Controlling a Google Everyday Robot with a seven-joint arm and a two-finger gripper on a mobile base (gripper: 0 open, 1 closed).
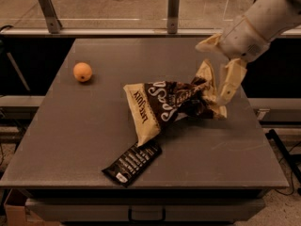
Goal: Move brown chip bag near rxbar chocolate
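The brown chip bag (160, 102) lies mid-table, its white script and dark print too crumpled to read. Its cream corner touches the rxbar chocolate (134, 161), which bears rows of unreadable white text. The gripper (210, 73) hovers at the bag's raised right end, fingers apart.

The claw (210, 74) hangs with fingers spread around the brown chip bag's (160, 105) raised right end; the bag's lower corner touches the rxbar chocolate (133, 162) on the tabletop (70, 140).
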